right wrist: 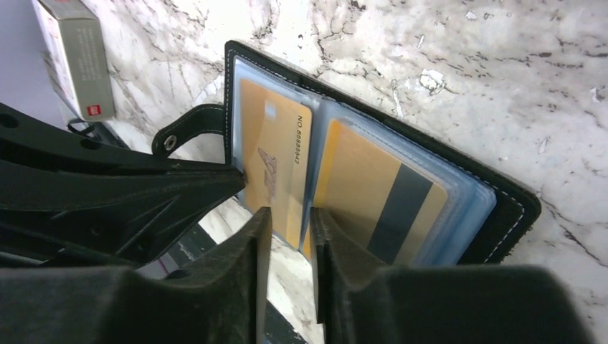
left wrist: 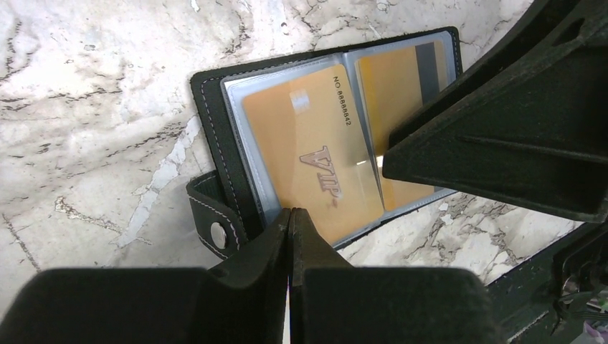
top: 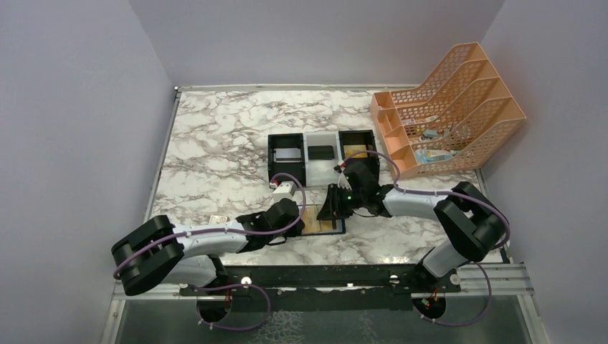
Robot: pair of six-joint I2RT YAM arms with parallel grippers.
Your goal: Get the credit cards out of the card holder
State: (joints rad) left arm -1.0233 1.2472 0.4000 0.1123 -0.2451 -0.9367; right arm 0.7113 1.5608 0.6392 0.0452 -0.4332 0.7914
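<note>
Card holder [left wrist: 214, 118] under both arms' fingers [left wrist: 269, 251]

Bright glare on card holder [left wrist: 212, 122]

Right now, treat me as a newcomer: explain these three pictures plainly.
Two robot arms, left and right, each ending in a two-finger claw, work on a marble table. One picture looks down from above; the others come from cameras on each wrist. On the table: an open black wallet with gold cards in clear sleeves, a three-part tray, an orange file rack, a small white box. The left claw is shut at the wallet's edge; the right claw stands slightly open over it.
</note>
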